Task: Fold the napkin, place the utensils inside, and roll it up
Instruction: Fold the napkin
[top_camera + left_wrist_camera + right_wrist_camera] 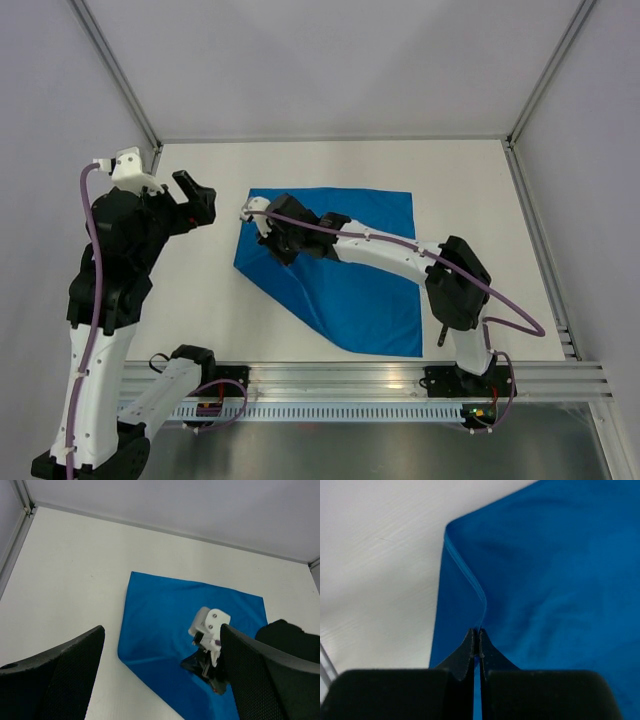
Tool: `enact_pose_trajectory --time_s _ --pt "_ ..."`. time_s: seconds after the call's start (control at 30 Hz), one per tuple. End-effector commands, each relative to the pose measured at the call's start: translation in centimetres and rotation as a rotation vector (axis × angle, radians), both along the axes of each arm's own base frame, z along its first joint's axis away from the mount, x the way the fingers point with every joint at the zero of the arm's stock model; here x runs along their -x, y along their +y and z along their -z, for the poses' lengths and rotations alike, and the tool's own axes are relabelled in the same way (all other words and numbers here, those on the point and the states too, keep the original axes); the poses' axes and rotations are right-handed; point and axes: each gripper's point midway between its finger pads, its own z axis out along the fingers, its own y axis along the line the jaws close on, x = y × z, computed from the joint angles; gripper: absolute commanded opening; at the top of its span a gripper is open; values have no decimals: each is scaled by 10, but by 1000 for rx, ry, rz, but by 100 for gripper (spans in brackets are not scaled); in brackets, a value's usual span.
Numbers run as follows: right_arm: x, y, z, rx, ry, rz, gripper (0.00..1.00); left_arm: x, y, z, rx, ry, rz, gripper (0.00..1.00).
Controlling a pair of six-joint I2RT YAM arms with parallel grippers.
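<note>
Right tool [479, 636] pinches napkin [560, 570] edge, apparently lifting it.

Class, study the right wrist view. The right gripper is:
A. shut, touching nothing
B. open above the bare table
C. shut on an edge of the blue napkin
C: the right gripper has its fingertips together, with the raised edge of the napkin pinched between them.
</note>
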Motion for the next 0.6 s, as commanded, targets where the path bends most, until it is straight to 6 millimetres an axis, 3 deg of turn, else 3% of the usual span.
enact_pose_trajectory --time_s 0.0,0.33,0.57 --pt "-20 -27 -25 -23 -49 26 1 -6 -6 -7 32 -33 17 100" --pt "-83 -97 -22 -5 -91 174 1 -17 -13 6 52 -9 38 100" --pt "-109 -135 -13 11 -100 257 0 -24 -20 16 71 7 60 100"
